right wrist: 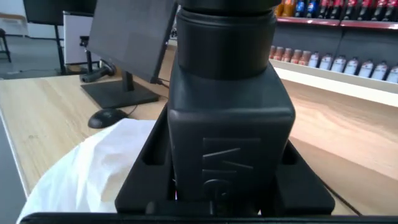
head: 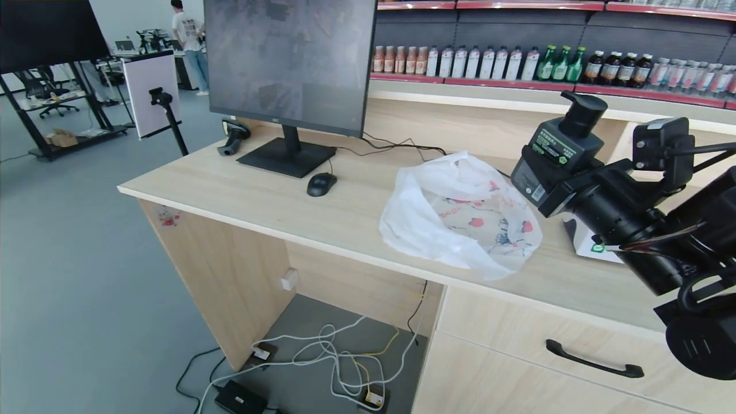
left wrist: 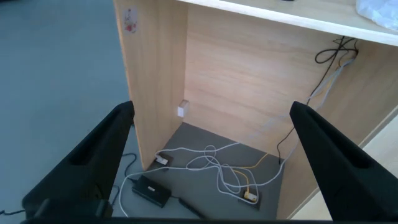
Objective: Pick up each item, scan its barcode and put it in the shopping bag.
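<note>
My right gripper (head: 566, 187) is shut on a black bottle (head: 549, 152) with a pump cap, held tilted above the counter just right of the shopping bag. In the right wrist view the bottle (right wrist: 227, 124) stands between the jaws, over the edge of the bag (right wrist: 93, 177). The shopping bag (head: 457, 221) is white plastic with a red print and lies crumpled on the counter (head: 259, 195). A black barcode scanner (head: 233, 138) rests at the counter's far left, beside the monitor. My left gripper (left wrist: 211, 165) is open and empty, in front of the counter, facing the open space under it.
A monitor (head: 287, 63) on a stand and a black mouse (head: 321, 184) sit left of the bag. A white box (head: 592, 244) lies behind my right arm. Cables and a power strip (left wrist: 152, 190) lie on the floor under the counter. Bottle shelves (head: 546, 63) line the back.
</note>
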{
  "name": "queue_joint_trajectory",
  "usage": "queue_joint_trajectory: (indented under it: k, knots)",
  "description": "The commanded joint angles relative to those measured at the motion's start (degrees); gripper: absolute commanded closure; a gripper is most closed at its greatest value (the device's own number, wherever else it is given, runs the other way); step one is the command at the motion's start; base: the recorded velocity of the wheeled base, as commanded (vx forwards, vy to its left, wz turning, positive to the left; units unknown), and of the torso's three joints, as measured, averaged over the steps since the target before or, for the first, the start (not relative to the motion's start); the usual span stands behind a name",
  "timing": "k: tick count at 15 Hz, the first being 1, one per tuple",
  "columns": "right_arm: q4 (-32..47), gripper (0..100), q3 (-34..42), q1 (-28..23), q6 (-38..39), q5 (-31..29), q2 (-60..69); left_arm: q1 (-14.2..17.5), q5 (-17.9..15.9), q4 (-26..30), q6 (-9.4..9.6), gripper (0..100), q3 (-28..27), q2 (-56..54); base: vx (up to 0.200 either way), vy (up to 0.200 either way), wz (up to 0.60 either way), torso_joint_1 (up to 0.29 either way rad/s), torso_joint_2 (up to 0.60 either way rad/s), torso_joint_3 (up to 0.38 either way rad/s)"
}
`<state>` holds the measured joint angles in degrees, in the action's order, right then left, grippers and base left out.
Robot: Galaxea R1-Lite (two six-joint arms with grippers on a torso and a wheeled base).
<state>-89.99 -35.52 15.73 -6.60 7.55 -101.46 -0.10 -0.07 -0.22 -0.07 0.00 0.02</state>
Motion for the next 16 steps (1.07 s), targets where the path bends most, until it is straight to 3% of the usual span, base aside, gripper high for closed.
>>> queue_joint_trajectory:
  k: [1, 4, 8, 11, 16]
  knots:
    - [0.0, 100, -0.2, 0.3, 0.0, 0.0, -0.5, 0.0, 0.0, 0.0, -0.01, 0, 0.0, 0.0, 0.0, 0.0, 0.0, 0.0, 0.0, 0.0]
    - [0.0, 100, 2.3, 0.1, 3.5, 0.1, -0.9, 0.0, 0.0, 0.0, -0.01, 0, 0.0, 0.0, 0.0, 0.0, 0.0, 0.0, 0.0, 0.0]
    - [0.0, 100, 0.3, 2.2, 4.2, -0.9, -5.9, 0.0, 0.0, 0.0, -0.01, 0, 0.0, 0.0, 0.0, 0.0, 0.0, 0.0, 0.0, 0.0]
    - [0.0, 100, -3.3, 6.0, 4.8, -4.3, -10.0, 0.0, 0.0, 0.0, -0.01, 0, 0.0, 0.0, 0.0, 0.0, 0.0, 0.0, 0.0, 0.0]
    - [0.0, 100, -8.2, 6.4, 5.2, -5.6, -15.7, 0.0, 0.0, 0.0, -0.01, 0, 0.0, 0.0, 0.0, 0.0, 0.0, 0.0, 0.0, 0.0]
